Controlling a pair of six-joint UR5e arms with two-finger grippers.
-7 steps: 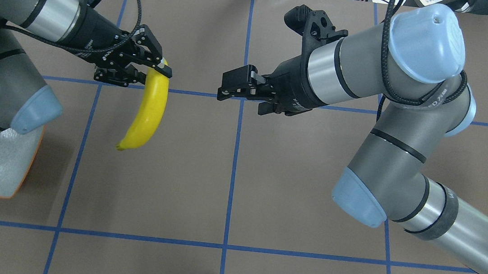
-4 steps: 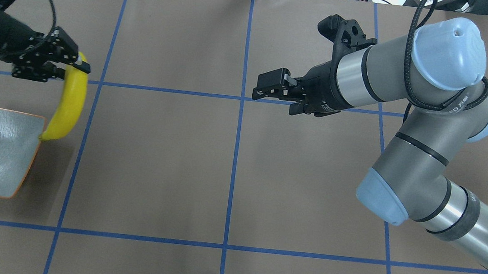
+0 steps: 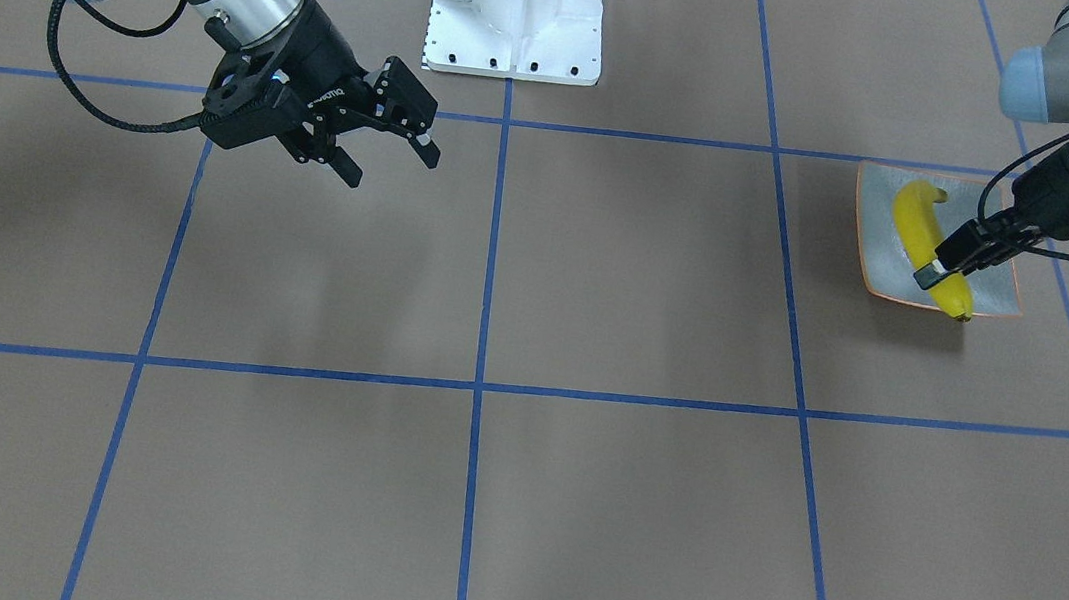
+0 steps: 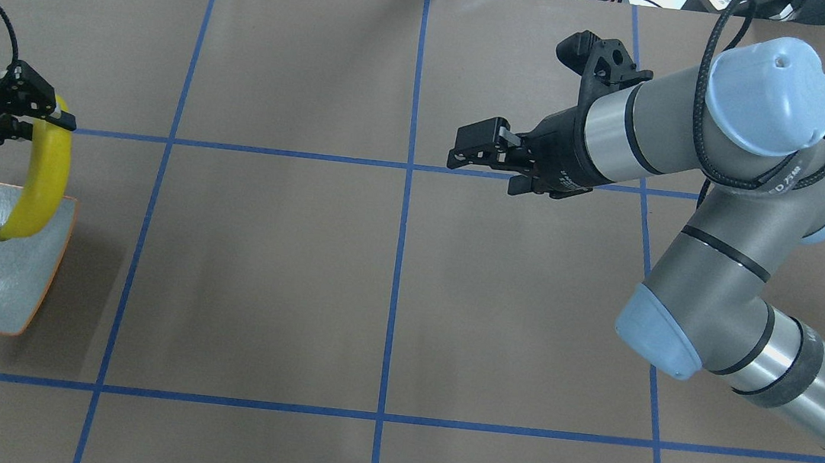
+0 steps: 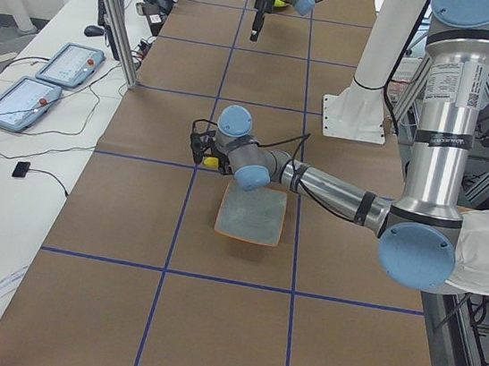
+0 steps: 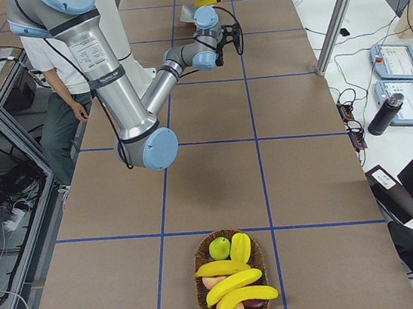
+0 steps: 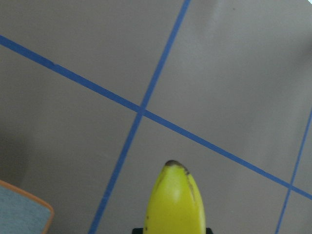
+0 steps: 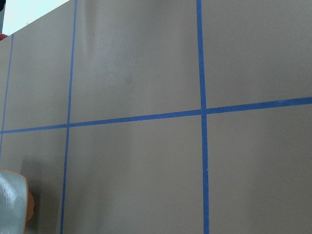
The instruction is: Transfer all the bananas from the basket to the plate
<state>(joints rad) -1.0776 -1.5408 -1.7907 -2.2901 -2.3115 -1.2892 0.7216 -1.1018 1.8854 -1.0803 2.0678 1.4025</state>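
Robotics laboratory. A tape-gridded table (image 4: pixel 261 285); what appear to be teach pendants (image 5: pixel 64 64) lie beyond its operator-side edge.

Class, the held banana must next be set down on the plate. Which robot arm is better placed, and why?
Left. The left gripper is shut on the banana, which hangs over the plate. The right gripper is open, empty and far from the plate.
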